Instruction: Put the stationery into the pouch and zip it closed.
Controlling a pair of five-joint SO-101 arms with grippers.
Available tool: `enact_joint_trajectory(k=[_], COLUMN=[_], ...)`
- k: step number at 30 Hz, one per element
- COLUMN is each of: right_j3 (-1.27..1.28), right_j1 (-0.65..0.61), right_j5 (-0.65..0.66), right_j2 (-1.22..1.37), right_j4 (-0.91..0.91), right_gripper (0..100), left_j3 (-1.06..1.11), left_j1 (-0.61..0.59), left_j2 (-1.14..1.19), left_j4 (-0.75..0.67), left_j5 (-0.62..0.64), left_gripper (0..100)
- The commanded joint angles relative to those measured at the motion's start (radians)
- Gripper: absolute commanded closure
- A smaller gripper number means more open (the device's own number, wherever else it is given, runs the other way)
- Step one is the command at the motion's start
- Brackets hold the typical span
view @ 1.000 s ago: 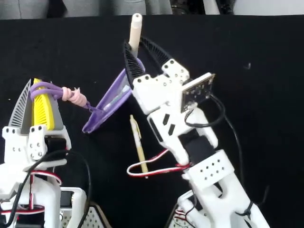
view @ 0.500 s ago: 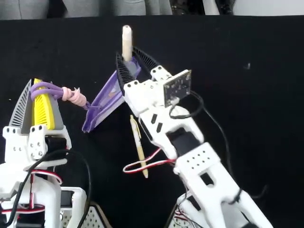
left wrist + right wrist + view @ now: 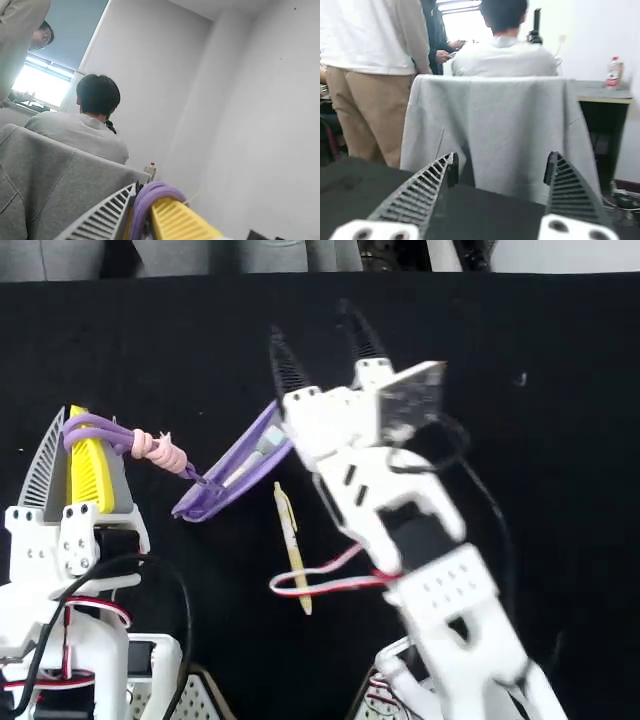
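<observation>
The right end effector (image 3: 312,330) is held above the black tabletop (image 3: 560,440) with its two dark ribbed fingers (image 3: 422,192) spread wide and nothing between them; it stands just beyond the far end of the purple pouch (image 3: 232,468). The left end effector (image 3: 68,418) is near the left edge, its grey and yellow fingers drawn together on the pouch's purple strap (image 3: 152,194), which loops over the yellow finger. From there the strap runs through a pink coil (image 3: 160,450) to the nearer end of the pouch. The pouch lies slantwise between the two arms with its mouth open, and something pale shows inside near the far end. A cream pen (image 3: 292,545) lies on the tabletop just beside the pouch, apart from both end effectors, with a red-and-white cable (image 3: 310,585) crossing its lower end. In the room behind, a bottle (image 3: 615,70) has a red label, its print too small to read.
</observation>
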Motion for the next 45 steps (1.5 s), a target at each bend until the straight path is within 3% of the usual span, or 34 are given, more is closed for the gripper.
enact_joint_trajectory(k=[1,7,11,18,25,33,40,45], right_j3=[-0.182,-0.14,0.015,0.24,0.286,0.013,-0.295,-0.335], right_j1=[0.043,0.043,0.041,-0.046,-0.181,-0.074,-0.072,-0.101], right_j5=[0.044,0.172,0.17,0.17,0.17,0.178,0.169,0.169], right_j2=[-0.163,-0.277,-0.315,-0.331,-0.332,-0.332,-0.328,-0.326], right_j4=[0.388,0.703,0.715,0.712,0.715,0.752,0.965,1.132], right_gripper=[72.6,72.6,72.6,72.7,72.7,72.7,72.4,72.3], left_j3=[-0.005,0.077,0.17,0.24,0.262,0.265,0.26,0.255], left_j1=[-0.01,-0.01,-0.016,-0.191,-0.2,-0.2,-0.2,-0.2], left_j2=[0.002,0.0,0.0,0.002,0.002,0.002,0.003,0.003], left_j4=[-0.017,-0.114,-0.213,-0.328,-0.348,-0.348,-0.348,-0.362], left_j5=[0.003,0.003,0.003,0.011,0.011,0.011,0.009,0.009], left_gripper=[97,97,97,97,97,97,97,97])
